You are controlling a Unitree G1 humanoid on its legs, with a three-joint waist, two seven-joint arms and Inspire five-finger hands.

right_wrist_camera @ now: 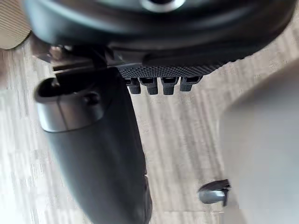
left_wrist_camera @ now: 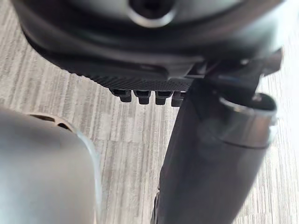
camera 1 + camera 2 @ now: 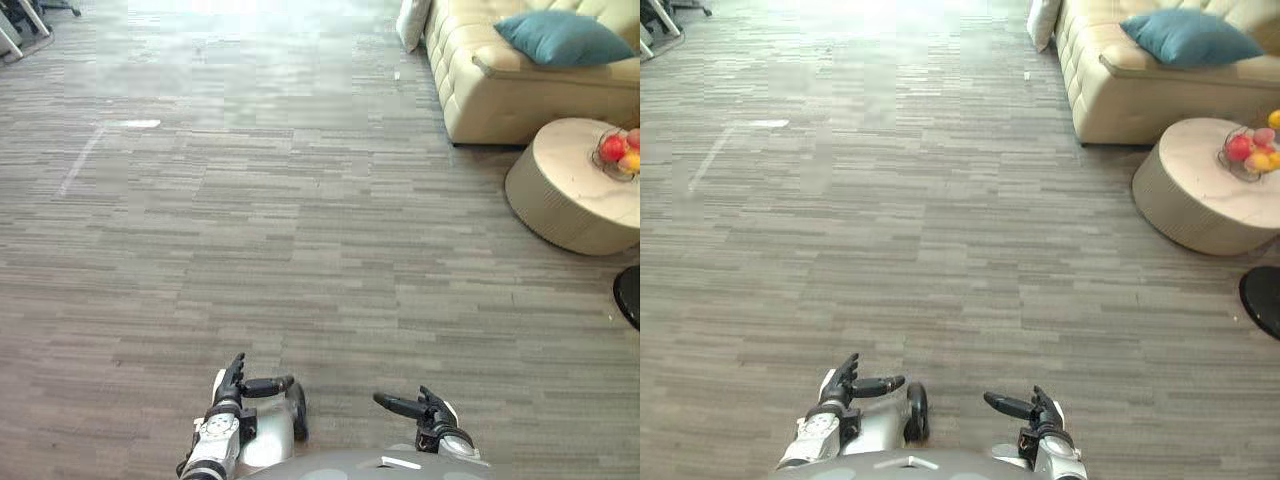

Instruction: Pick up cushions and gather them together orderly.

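A teal cushion (image 3: 562, 38) lies on the cream sofa (image 3: 500, 95) at the far right. A white cushion (image 3: 411, 22) leans against the sofa's left end on the floor side. My left hand (image 3: 233, 385) hangs low near the bottom of the eye views, fingers straight and thumb out, holding nothing. My right hand (image 3: 425, 408) is beside it, also open and empty. In the wrist views the left hand's fingers (image 2: 145, 95) and the right hand's fingers (image 1: 159, 85) point straight over bare carpet. Both hands are far from the cushions.
A round beige coffee table (image 3: 560, 195) with a bowl of fruit (image 3: 620, 152) stands in front of the sofa. A black round object (image 3: 628, 295) sits at the right edge. Chair legs (image 3: 15, 25) show at the far left. Grey carpet stretches between me and the sofa.
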